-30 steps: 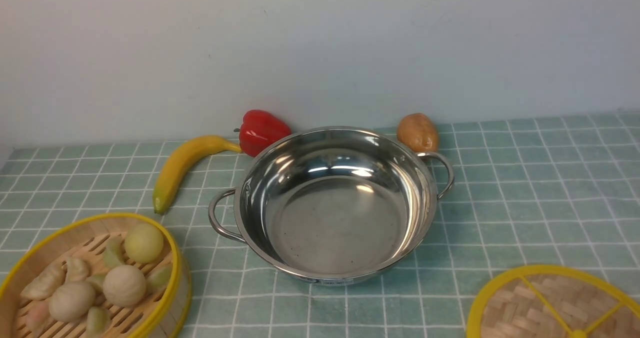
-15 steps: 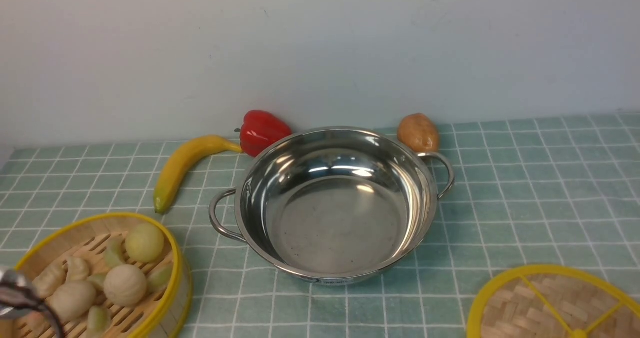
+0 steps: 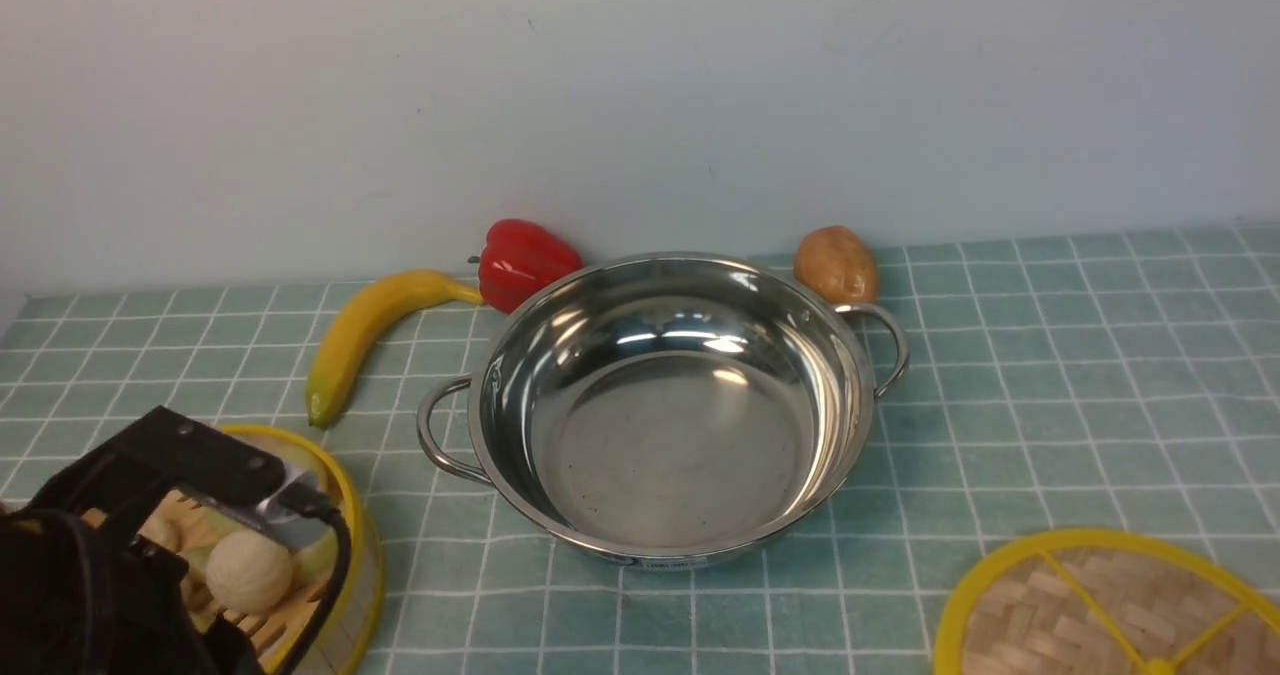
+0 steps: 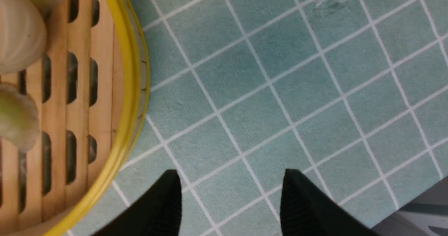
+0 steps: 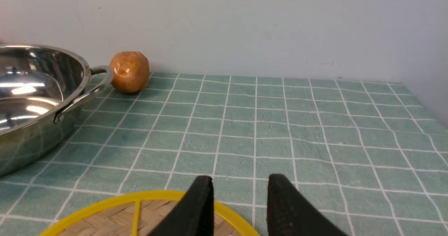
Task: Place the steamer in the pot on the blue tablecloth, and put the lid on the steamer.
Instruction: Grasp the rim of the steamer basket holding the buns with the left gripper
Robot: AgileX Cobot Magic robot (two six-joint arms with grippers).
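The steamer (image 3: 340, 500), a yellow-rimmed bamboo basket with pale buns, sits at the near left of the blue tablecloth (image 3: 1050, 375). My left arm (image 3: 110, 545) hangs over it and hides much of it. In the left wrist view my left gripper (image 4: 231, 180) is open over bare cloth just outside the steamer's rim (image 4: 131, 99). The shiny pot (image 3: 670, 405) stands empty in the middle. The woven lid (image 3: 1100, 605) lies flat at the near right. My right gripper (image 5: 240, 181) is open above the lid's far edge (image 5: 140, 208), holding nothing.
A banana (image 3: 365, 335), a red pepper (image 3: 522, 260) and a potato (image 3: 836, 263) lie behind the pot along the wall. The pot's right handle (image 5: 80, 96) points toward the potato (image 5: 129, 71). The cloth's edge (image 4: 416, 194) lies close to the left gripper.
My left arm has come into the front view from the lower left and now covers part of the steamer. Pot, lid and the other items have not moved.
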